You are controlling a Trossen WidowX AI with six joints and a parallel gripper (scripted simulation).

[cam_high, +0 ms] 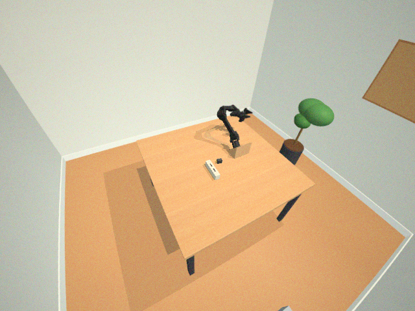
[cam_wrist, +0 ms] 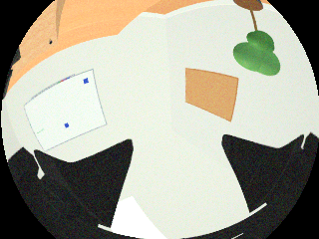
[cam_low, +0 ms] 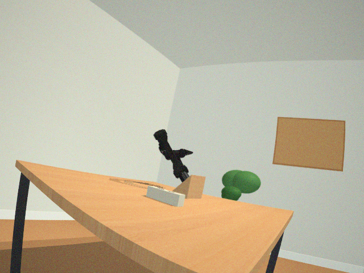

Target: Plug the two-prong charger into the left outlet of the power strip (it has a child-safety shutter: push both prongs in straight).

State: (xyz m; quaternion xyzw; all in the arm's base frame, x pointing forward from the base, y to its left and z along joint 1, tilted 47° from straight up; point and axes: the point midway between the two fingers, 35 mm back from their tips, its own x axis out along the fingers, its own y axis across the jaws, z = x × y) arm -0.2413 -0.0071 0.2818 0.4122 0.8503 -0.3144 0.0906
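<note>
The gripper (cam_high: 249, 115) (cam_low: 191, 152) (cam_wrist: 179, 142) was released, its fingers spread with nothing between them, and was positioned above the table (cam_high: 234, 197) (cam_low: 205, 229), well apart from the charger. The charger (cam_high: 219, 161) rested on the table, unplugged, just beside the strip (cam_high: 212, 170) (cam_low: 165, 196), whose outlets faced upward. An angled panel (cam_high: 242, 149) (cam_low: 195, 187) stood upright near the base of the arm (cam_high: 229, 128) (cam_low: 176, 162), and a plant (cam_high: 316, 112) (cam_low: 241, 181) (cam_wrist: 256, 53) was located beyond the table.

Charger (cam_high: 219, 161) beside power strip (cam_high: 212, 170) (cam_low: 165, 196), both on table (cam_high: 231, 197) (cam_low: 187, 232)
</note>
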